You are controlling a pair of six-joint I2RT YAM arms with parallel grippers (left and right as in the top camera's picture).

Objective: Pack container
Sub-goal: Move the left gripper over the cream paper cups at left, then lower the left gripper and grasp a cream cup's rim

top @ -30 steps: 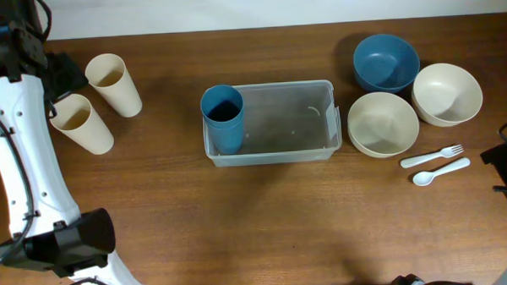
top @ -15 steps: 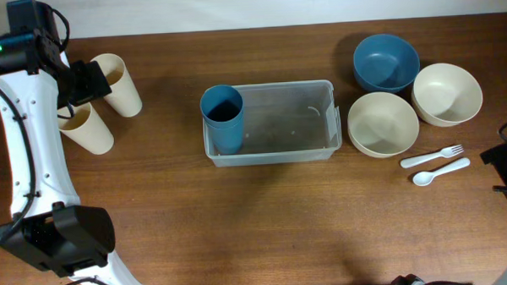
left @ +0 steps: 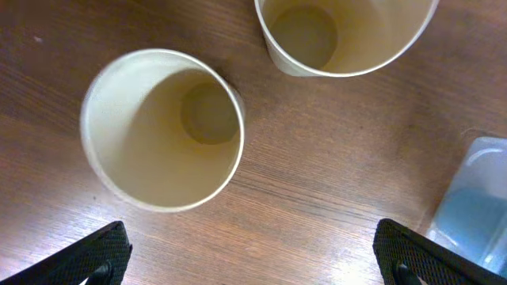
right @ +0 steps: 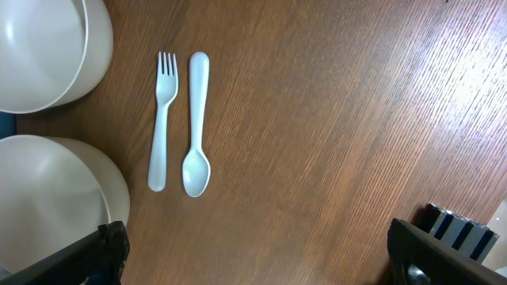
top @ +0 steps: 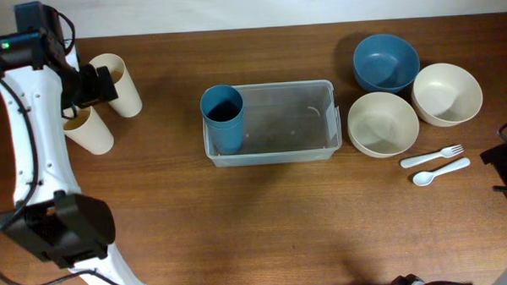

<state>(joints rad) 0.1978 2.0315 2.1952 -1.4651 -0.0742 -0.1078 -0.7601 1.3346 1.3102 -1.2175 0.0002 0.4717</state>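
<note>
The left arm has moved right and down over the brown wooden table (top: 265, 227). Its left end effector (left: 252, 255) now hangs over two cream paper cups (left: 162, 131) (left: 341, 36), fingers spread wide and grasping nothing. The clear plastic rectangular container (top: 273, 87) has not shifted and sits around the middle of the table, nearer the far edge. A tall blue plastic cup (top: 223, 118) stands upright in its left end. Toward the right edge lie a round blue bowl (top: 386, 62), two round cream bowls (top: 447, 93) (top: 382, 124), a white plastic fork (right: 162, 119) and a white plastic spoon (right: 196, 127). The right end effector (right: 257, 257) hovers there, released and empty
</note>
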